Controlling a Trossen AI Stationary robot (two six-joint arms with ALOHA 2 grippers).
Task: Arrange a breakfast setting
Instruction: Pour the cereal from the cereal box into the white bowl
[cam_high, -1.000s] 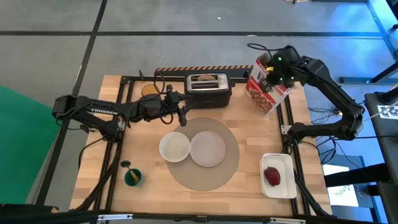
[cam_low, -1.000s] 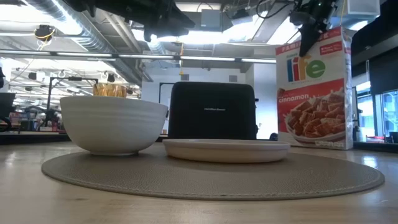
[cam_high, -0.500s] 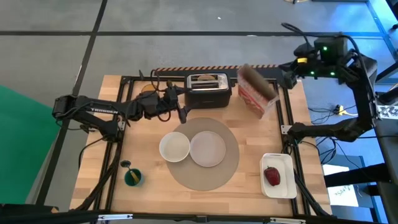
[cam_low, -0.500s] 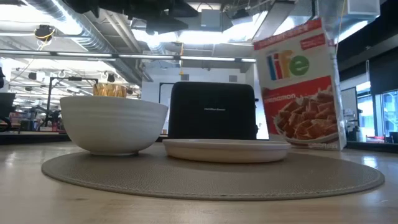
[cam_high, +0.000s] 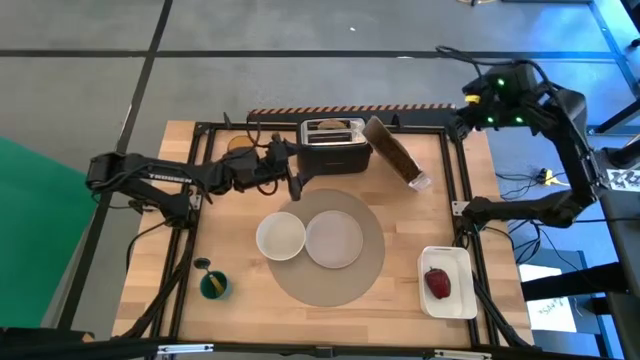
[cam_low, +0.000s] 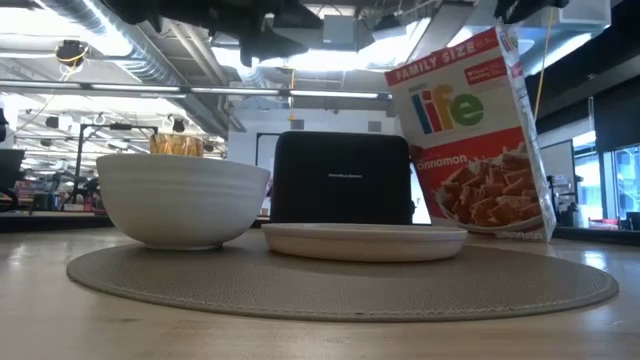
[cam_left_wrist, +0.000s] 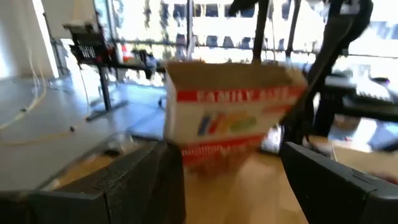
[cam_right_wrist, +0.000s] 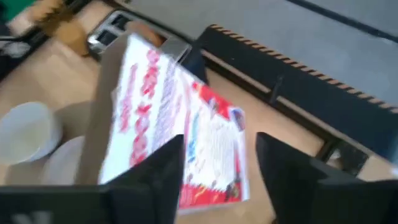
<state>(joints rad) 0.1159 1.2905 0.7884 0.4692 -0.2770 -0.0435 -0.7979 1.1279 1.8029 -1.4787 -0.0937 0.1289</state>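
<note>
A white bowl (cam_high: 280, 237) and a small white plate (cam_high: 334, 240) sit side by side on the round grey mat (cam_high: 335, 285). The red fruit (cam_high: 437, 282) lies in a white tray (cam_high: 447, 262) at the near right. The amber tumbler (cam_high: 238, 143) stands at the far left of the toaster. My left gripper (cam_high: 293, 187) hangs open, level, just left of the toaster, touching nothing; its wrist view looks between the fingers (cam_left_wrist: 230, 180) at the cereal box. My right gripper (cam_high: 462, 122) is raised and open (cam_right_wrist: 217, 180) above the far right corner.
A red cereal box (cam_high: 392, 150) stands tilted, its top toward the black toaster (cam_high: 335, 145) and its bottom on the table (cam_low: 520, 232); whether it touches the toaster I cannot tell. A small green object (cam_high: 213, 285) sits near left. Black frame rails (cam_high: 462, 190) border the table.
My right gripper has come off the cereal box's top and gone up and toward the table's far right corner. The box, upright a second ago, has tipped toward the table's left and the toaster, its bottom staying on the table.
</note>
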